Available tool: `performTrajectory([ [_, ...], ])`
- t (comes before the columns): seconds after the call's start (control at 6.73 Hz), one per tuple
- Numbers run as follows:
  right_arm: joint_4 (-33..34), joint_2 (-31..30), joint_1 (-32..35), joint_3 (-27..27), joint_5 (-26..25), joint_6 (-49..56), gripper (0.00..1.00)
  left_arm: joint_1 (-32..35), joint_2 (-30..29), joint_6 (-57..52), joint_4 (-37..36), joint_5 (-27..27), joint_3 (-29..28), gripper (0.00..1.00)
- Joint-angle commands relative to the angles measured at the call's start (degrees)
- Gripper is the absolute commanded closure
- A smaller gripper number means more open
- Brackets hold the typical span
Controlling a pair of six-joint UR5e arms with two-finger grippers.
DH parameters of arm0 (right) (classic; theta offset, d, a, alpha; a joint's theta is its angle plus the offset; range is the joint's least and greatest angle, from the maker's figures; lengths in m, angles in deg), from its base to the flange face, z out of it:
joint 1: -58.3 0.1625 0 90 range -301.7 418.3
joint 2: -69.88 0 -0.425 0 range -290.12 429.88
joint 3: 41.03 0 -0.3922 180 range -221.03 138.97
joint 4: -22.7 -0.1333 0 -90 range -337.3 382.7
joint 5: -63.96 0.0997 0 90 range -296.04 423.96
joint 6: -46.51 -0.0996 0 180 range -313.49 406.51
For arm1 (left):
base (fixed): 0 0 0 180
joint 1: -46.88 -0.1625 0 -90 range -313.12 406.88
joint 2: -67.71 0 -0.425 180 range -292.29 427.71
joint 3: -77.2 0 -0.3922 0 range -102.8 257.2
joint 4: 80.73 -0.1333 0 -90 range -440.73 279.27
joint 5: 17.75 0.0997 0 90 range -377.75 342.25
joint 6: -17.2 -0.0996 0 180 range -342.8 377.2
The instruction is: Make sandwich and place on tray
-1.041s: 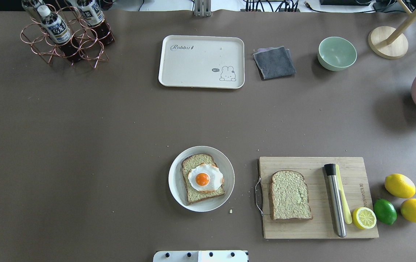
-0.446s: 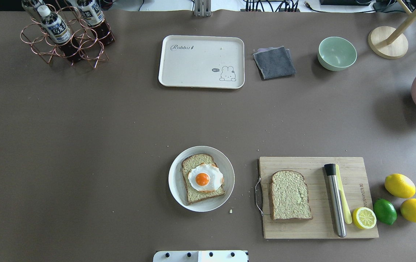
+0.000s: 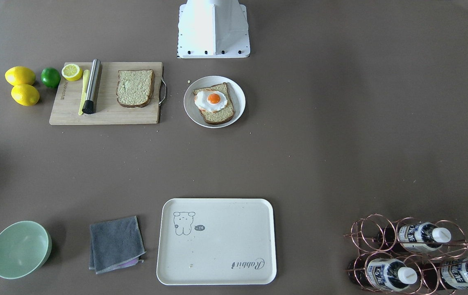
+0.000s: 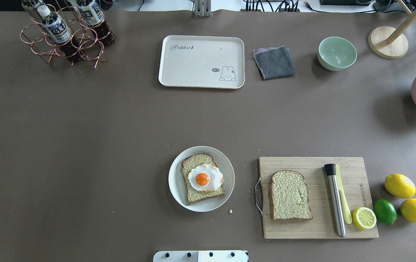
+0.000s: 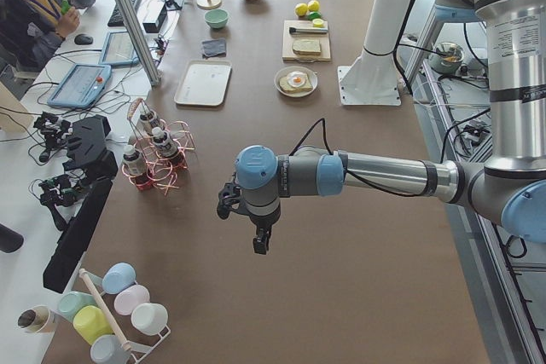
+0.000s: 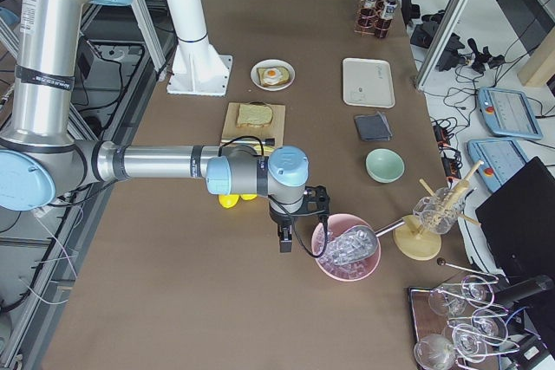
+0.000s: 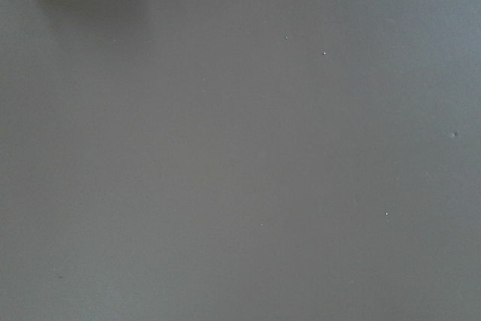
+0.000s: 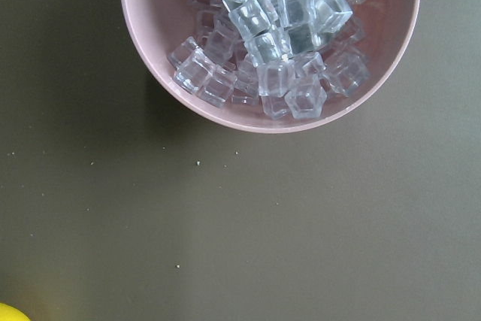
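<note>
Robotics lab: teach pendants (image 5: 81, 84), aluminium frame posts (image 5: 130, 19), operator (image 5: 34, 2) at a side desk (image 5: 43, 59).

The cream tray (image 4: 200, 74) carries the script word "Rabbit" in one corner. Beside its small animal drawing sits a dark speech bubble (image 4: 215, 70) that seems to read "hi~". The wooden cutting board (image 4: 302, 162) has a short brand mark printed along one end, too small to make out. The bottles (image 4: 55, 30) at a far corner of the tabletop (image 4: 84, 145) wear blue-and-white labels with East Asian characters, which cannot be read with any certainty
</note>
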Motion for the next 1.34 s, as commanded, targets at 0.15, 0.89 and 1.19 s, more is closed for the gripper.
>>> performTrajectory([
  [0.15,-0.09,-0.09,-0.02,0.07,0.12,0.24,0.00,0.00,-0.01,-0.02,0.00,0.00,0.00,0.03],
  [0.89,-0.18,-0.01,-0.63,0.69,0.73,-0.11,0.00,0.00,1.39,-0.38,3.41,0.00,0.09,0.03],
  [1.19,-0.53,0.43,-3.70,2.87,2.40,-5.61,0.00,0.00,1.40,-0.38,3.52,-0.61,0.18,0.02],
])
